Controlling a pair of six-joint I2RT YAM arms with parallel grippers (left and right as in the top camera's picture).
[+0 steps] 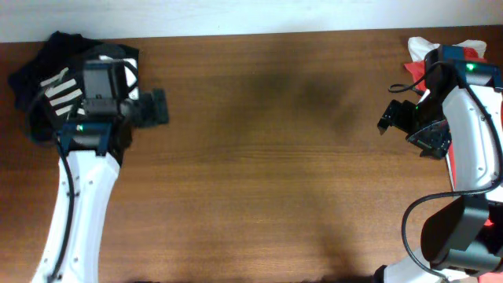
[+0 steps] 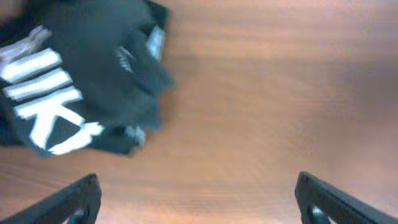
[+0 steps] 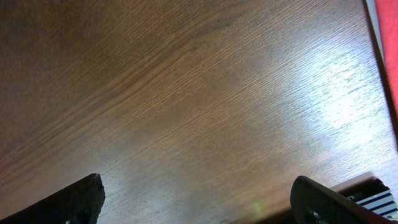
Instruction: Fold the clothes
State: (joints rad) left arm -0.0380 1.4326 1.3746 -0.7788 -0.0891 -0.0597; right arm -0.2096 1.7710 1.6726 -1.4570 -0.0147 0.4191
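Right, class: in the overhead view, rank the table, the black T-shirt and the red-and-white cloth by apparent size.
Largest to smallest:
1. table
2. black T-shirt
3. red-and-white cloth
The left arm and right arm each hide part of a garment, so the order of 2 and 3 is tentative.

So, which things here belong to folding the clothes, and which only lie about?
For the job: black T-shirt, crumpled at the table corner; left gripper and right gripper, open.
Lying about, or unclear: red-and-white fabric at the far right, perhaps another garment.

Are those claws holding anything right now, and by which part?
Nothing is held. The left gripper and right gripper are both open above the table; the black shirt lies crumpled, clear of the left one's fingers.
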